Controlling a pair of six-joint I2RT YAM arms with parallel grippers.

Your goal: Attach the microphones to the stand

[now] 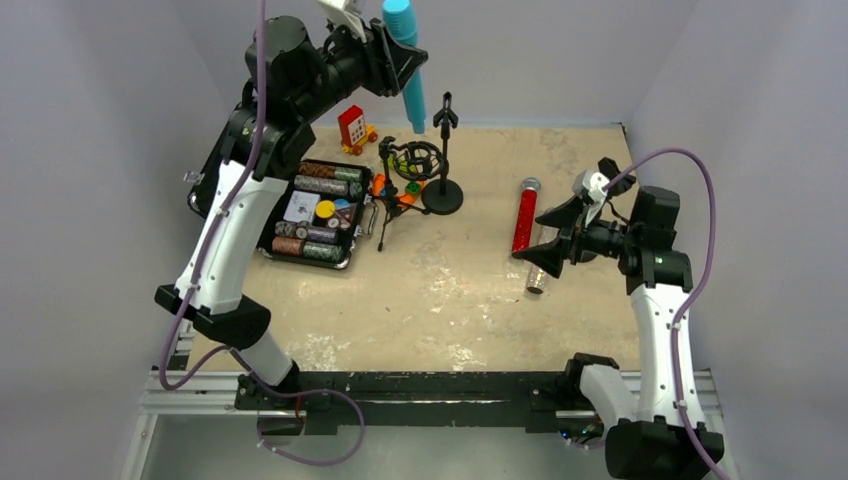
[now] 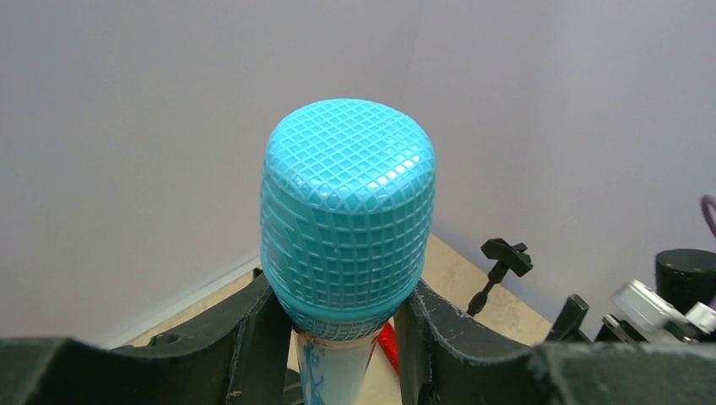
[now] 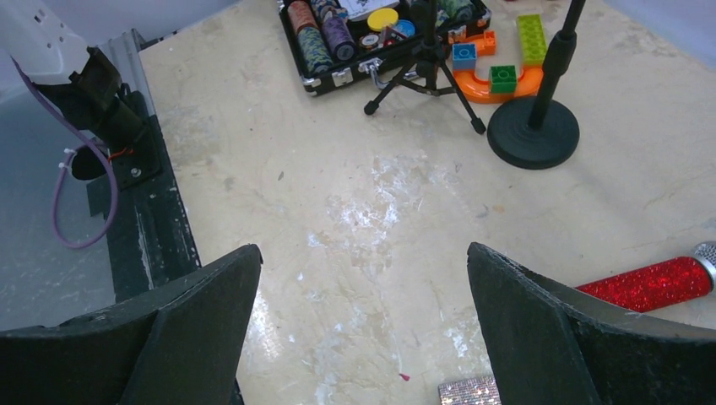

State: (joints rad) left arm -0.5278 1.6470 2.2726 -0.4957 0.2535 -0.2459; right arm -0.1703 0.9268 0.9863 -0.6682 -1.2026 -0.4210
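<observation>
Cyan microphone held high, clamped in the left tool; right tool gapes open.

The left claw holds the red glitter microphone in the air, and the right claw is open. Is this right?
No. The left claw holds the cyan-blue microphone in the air, as the left wrist view shows; the red glitter microphone lies on the table. The right claw is open.

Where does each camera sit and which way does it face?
Top external: above and behind the left arm and right arm, looking down at the table; both show.
Left wrist: on the raised left arm, facing the walls; jaws grip the cyan microphone.
Right wrist: on the right arm, facing across the table; open jaws show.
Shared: top and right wrist show the red microphone.
</observation>
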